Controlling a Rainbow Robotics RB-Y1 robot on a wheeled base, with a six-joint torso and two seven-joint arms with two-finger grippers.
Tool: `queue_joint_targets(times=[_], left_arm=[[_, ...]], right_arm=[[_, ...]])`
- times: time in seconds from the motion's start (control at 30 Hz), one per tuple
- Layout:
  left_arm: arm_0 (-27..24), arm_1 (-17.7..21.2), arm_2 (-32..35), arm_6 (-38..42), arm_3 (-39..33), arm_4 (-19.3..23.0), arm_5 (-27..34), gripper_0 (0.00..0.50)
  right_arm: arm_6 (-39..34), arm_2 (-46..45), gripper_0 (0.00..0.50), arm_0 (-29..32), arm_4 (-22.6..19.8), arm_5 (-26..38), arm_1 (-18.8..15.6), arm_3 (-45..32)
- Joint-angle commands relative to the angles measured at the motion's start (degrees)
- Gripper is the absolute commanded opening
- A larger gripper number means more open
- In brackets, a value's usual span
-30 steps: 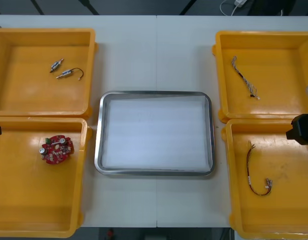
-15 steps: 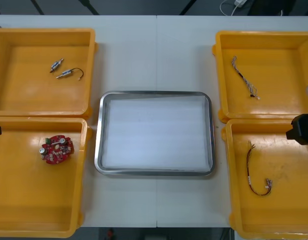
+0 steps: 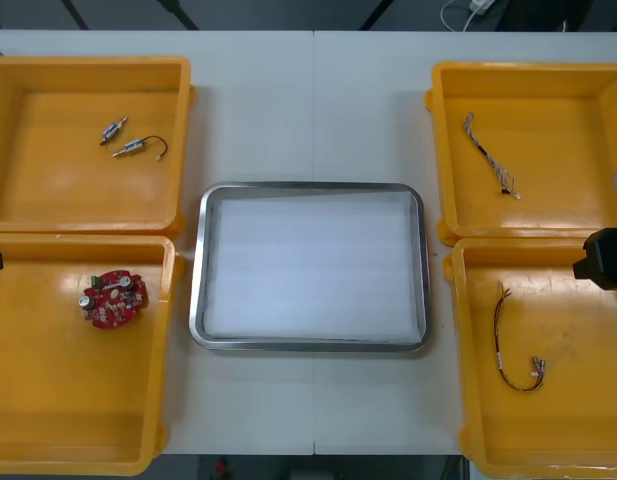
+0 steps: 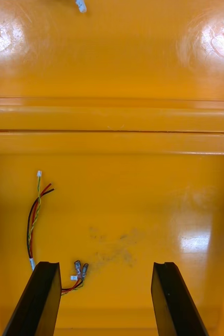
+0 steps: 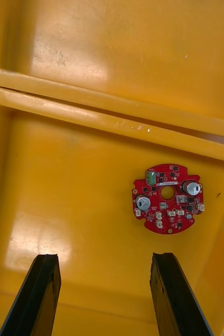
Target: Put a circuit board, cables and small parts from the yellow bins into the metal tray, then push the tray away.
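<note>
Right gripper (image 4: 105, 268), fingers apart, is held over the lower-right yellow bin (image 3: 578, 410); its red and yellow cable (image 3: 497, 335) is laid top-to-bottom. Left gripper (image 5: 105, 257), likewise spread, is held to the left of the red circuit board (image 3: 113, 298), lower left. Metal tray (image 3: 197, 300) is centred on the light table (image 3: 313, 110).

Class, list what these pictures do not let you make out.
Small metal parts, front view: too small to tell kind.
Cable in the far right bin, front view: too thin to tell colours.
Right arm, front view: cut off by the edge.
Red and yellow cable, right wrist view: partly behind one finger of the right gripper.
</note>
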Motion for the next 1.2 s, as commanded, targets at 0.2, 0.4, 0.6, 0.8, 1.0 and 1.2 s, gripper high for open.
queue_joint_targets(times=[0.2, 0.4, 0.6, 0.8, 1.0, 1.2], left_arm=[[1.33, -0.75, 1.73, -4.14, -1.46, 0.37, 0.43, 0.5], [1.33, -0.75, 1.73, -4.14, -1.46, 0.37, 0.43, 0.5], [1.33, -0.75, 1.73, -4.14, -1.46, 0.37, 0.43, 0.5], [1.33, -0.75, 1.73, -4.14, -1.46, 0.37, 0.43, 0.5], [1.5, 0.13, 2.61, -4.31, -1.99, 1.16, 1.04, 0.5], [1.42, 0.84, 2.87, -4.22, -0.58, 2.22, 1.31, 0.5]], right_arm=[[-2.0, -2.01, 0.5, 0.65, -0.42, -0.44, -1.42, -0.43], [-2.0, -2.01, 0.5, 0.65, -0.42, -0.44, -1.42, -0.43], [-2.0, -2.01, 0.5, 0.65, -0.42, -0.44, -1.42, -0.43], [-1.91, -0.51, 0.5, 2.76, -0.68, -0.26, -0.89, 0.27], [-2.43, -0.25, 0.5, 3.55, -1.83, 0.35, -1.68, -0.25], [-2.61, -0.16, 0.5, 7.6, -1.12, -1.58, -1.24, -3.51]])
